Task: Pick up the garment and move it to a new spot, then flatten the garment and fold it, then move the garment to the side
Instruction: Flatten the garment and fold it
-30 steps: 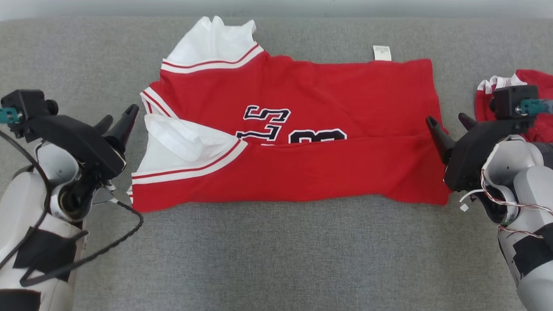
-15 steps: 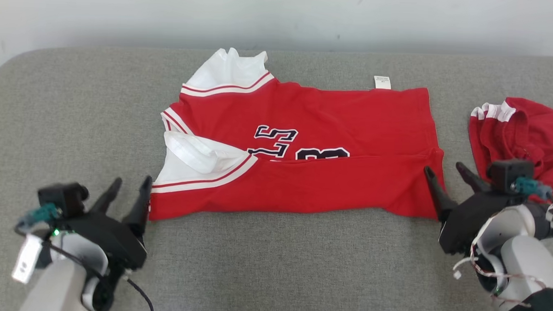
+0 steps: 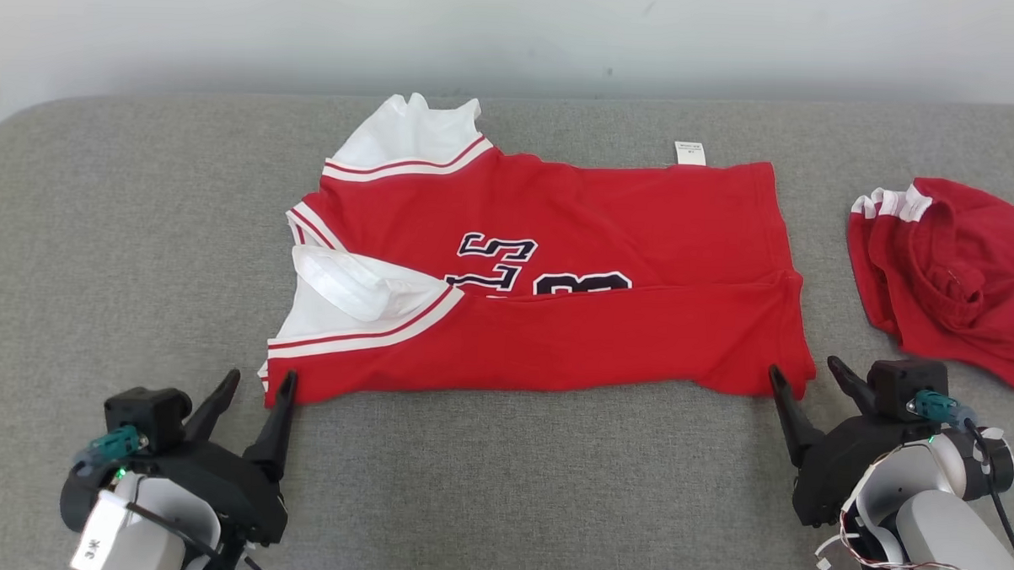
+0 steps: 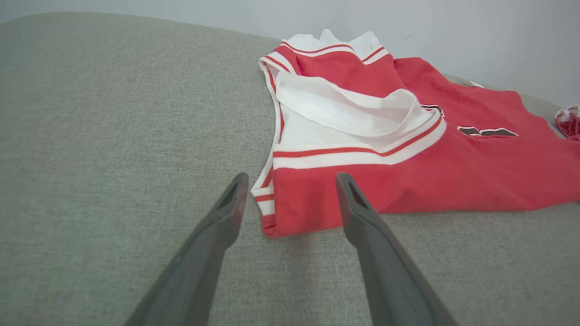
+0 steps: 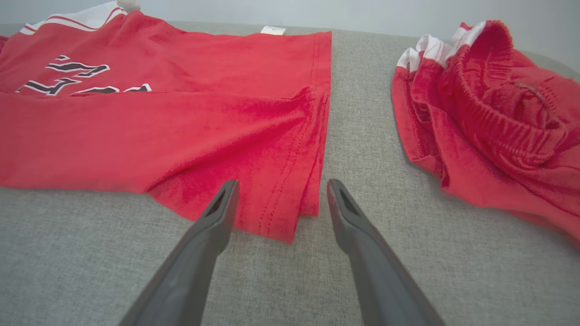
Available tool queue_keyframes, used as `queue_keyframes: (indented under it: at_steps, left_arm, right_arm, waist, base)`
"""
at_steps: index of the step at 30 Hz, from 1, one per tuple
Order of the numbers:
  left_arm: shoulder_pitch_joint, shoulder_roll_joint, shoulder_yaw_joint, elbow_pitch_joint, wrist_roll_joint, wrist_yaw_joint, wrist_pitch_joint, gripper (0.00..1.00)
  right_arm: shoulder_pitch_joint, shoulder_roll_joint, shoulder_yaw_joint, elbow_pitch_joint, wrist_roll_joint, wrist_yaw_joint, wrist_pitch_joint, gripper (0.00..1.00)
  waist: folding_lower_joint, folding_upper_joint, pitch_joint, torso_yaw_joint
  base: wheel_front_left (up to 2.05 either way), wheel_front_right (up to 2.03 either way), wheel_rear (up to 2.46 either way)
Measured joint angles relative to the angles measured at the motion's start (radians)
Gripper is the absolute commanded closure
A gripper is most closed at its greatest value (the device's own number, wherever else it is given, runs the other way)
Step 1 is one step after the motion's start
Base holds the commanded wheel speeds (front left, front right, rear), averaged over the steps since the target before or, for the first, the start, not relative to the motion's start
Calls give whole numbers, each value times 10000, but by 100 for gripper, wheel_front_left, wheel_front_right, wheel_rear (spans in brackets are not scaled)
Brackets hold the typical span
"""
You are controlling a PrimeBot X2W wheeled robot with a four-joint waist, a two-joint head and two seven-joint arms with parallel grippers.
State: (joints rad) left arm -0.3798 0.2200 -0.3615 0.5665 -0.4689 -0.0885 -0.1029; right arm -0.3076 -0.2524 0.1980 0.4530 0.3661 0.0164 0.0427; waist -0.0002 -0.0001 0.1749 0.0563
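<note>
Flanking near corners of red jersey, left gripper and right gripper, jaws open, drawn back toward robot.

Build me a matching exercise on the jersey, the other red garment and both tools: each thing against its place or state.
Things:
1. jersey
2. other red garment
3. left tool
4. right tool

Places or states:
A. crumpled, at the right end of the grey surface
B. open, at the plain red hem corner
C. folded lengthwise, in the middle
D. open, at the striped-trim corner

Pairs: 1-C, 2-A, 3-D, 4-B
</note>
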Motion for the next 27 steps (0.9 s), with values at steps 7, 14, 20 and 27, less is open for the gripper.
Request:
queue_keyframes:
  at_steps: [7,14,20,27]
  left_arm:
    - [5,-61,-209,433,174,2,-33,0]
    - [-456,-130,-305,853,253,4,-33,0]
    - [-618,-360,-326,1467,102,-38,113,14]
    - [-907,-437,-330,1965,0,-174,234,100]
  right_arm:
    - [-109,199,77,364,-4,-169,8,0]
    - [-621,291,155,732,-194,-341,10,0]
    - [-817,368,288,1218,-253,-351,17,17]
    - [-943,502,337,1501,-251,-341,-4,100]
  waist:
    - [1,0,173,-86]
    - [2,1,359,-81]
    - [2,1,447,-59]
    - [2,1,499,-83]
  base:
    - [0,0,0]
    - [0,0,0]
    - [0,0,0]
    - [0,0,0]
